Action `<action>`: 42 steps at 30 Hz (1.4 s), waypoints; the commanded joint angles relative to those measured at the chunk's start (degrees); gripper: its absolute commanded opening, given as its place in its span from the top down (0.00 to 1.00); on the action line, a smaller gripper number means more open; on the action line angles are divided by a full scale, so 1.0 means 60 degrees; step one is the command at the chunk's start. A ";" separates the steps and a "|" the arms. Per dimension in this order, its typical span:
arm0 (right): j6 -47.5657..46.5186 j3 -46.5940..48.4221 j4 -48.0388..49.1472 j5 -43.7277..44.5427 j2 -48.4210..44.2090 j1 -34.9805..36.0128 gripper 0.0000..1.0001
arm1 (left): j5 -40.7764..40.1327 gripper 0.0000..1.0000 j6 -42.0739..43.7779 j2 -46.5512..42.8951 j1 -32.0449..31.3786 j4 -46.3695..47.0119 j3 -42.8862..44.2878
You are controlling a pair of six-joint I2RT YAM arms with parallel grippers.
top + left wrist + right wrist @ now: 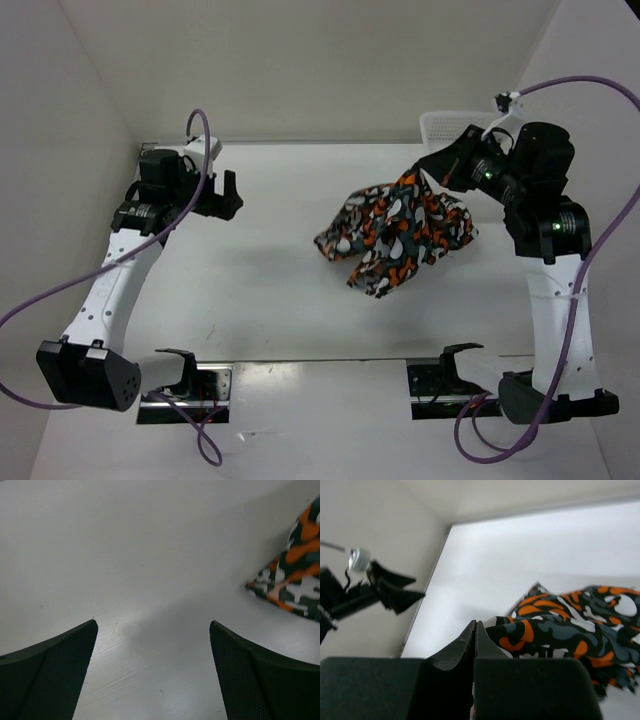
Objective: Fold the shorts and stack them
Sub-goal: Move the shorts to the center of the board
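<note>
The left arm's black two-finger pincer (229, 194) sits well to the left of the soft shorts printed with orange, white, grey and black blobs (396, 231). It hangs over bare white counter (270, 290). In the left wrist view this pincer (153, 622) is spread wide, with nothing between its dark fingers (55, 670). A corner of the shorts (295, 580) shows at the right edge of that view, its lower tip hanging above the counter.

The shorts hang bunched and crumpled, not folded, right of the counter's middle. Their lower folds spread toward the near side, and their far right corner is drawn up.

At that raised corner is the right arm's black pincer (424, 172). In the right wrist view its (475, 624) fingers are pressed together, pinching the printed fabric (570, 625), which spills out to the right of the tips.

Behind the shorts and just beyond the right arm, a white plastic mesh basket (443, 125) stands at the far edge of the counter.
</note>
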 commanded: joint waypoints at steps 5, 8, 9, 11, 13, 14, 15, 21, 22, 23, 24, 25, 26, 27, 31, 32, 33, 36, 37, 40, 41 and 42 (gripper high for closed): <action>0.0329 -0.1126 0.1860 -0.2732 -0.0344 0.0497 1.00 | 0.0712 0.01 0.0031 -0.0375 0.0059 0.0167 0.0317; 0.0329 -0.1594 0.2226 -0.3275 -0.0446 0.0600 0.99 | 0.1064 0.01 0.0031 -0.0375 0.0059 0.0255 0.0214; 0.0329 -0.1886 0.2228 -0.3364 -0.0446 0.0600 0.99 | 0.1153 0.01 0.0031 -0.0375 0.0059 0.0255 0.0214; 0.0416 -0.2224 0.2228 -0.3103 -0.0549 0.0600 0.97 | 0.1430 0.01 0.0031 -0.0273 -0.0042 0.0255 -0.0019; 0.0504 -0.2882 0.2228 -0.2575 -0.0637 0.0600 0.96 | 0.1520 0.01 0.0031 -0.0054 -0.0233 0.0255 -0.0165; 0.0505 -0.3436 0.2446 -0.2574 -0.0637 0.0600 0.93 | 0.1897 0.01 0.0031 -0.0053 -0.0437 0.0255 -0.0471; 0.0635 -0.3790 0.2651 -0.2574 -0.0492 0.0600 0.74 | 0.2017 0.01 0.0031 -0.0053 -0.0555 0.0386 -0.0648; 0.0549 -0.4174 0.2039 0.0597 0.1004 0.2648 0.34 | 0.2121 0.01 0.0031 -0.0243 -0.1243 0.0317 -0.1163; 0.0549 -0.4174 0.2038 0.1373 0.1004 0.2737 0.34 | 0.2121 0.01 0.0031 -0.0244 -0.1360 0.0183 -0.1061; 0.0694 -0.4551 0.2038 0.1700 0.0685 0.2738 0.34 | 0.2121 0.01 0.0031 -0.0244 -0.1362 0.0066 -0.1060; 0.0811 -0.4758 0.2038 0.2037 0.0493 0.2738 0.34 | 0.2338 0.01 0.0031 -0.0244 -0.1623 -0.0124 -0.1060; 0.0812 -0.5195 0.2038 0.2591 0.0303 0.2637 0.34 | 0.2486 0.01 0.0031 -0.0360 -0.1770 -0.0126 -0.1350; 0.0943 -0.5446 0.2038 0.2771 -0.0076 0.2447 0.34 | 0.2632 0.01 0.0031 -0.0462 -0.1917 -0.0227 -0.1556; 0.1089 -0.5695 0.1835 0.2918 -0.0269 0.2344 0.34 | 0.2808 0.02 0.0031 -0.0463 -0.2295 -0.0228 -0.1790; 0.1850 -0.7376 0.1541 0.3432 -0.1250 0.2240 0.21 | 0.3000 0.00 0.0031 -0.0973 -0.3571 -0.0228 -0.3079; 0.2055 -0.7643 0.1540 0.3432 -0.1412 0.2240 0.19 | 0.3116 0.00 0.0031 -0.1106 -0.3849 -0.0228 -0.3270; 0.2536 -0.7863 0.1540 0.3331 -0.1761 0.2240 0.18 | 0.3117 0.00 0.0031 -0.1238 -0.4098 -0.0112 -0.3431; 0.3590 -0.8435 0.1745 0.3097 -0.2115 0.2240 0.18 | 0.3321 0.00 0.0031 -0.1780 -0.4832 -0.0111 -0.3682; 0.3827 -0.8799 0.1934 0.2979 -0.2116 0.2240 0.18 | 0.3467 0.00 0.0031 -0.1869 -0.5051 -0.0024 -0.3769; 0.4663 -0.9532 0.2228 0.2496 -0.2116 0.2240 0.19 | 0.3468 0.00 0.0031 -0.1972 -0.5185 -0.0023 -0.4061; 0.4824 -0.9666 0.2345 0.2495 -0.2203 0.2240 0.19 | 0.3265 0.00 0.0031 -0.1842 -0.5185 0.0194 -0.4150; 0.4971 -0.9798 0.2346 0.2495 -0.2204 0.2240 0.19 | 0.3263 0.00 0.0031 -0.1753 -0.5272 0.0371 -0.4151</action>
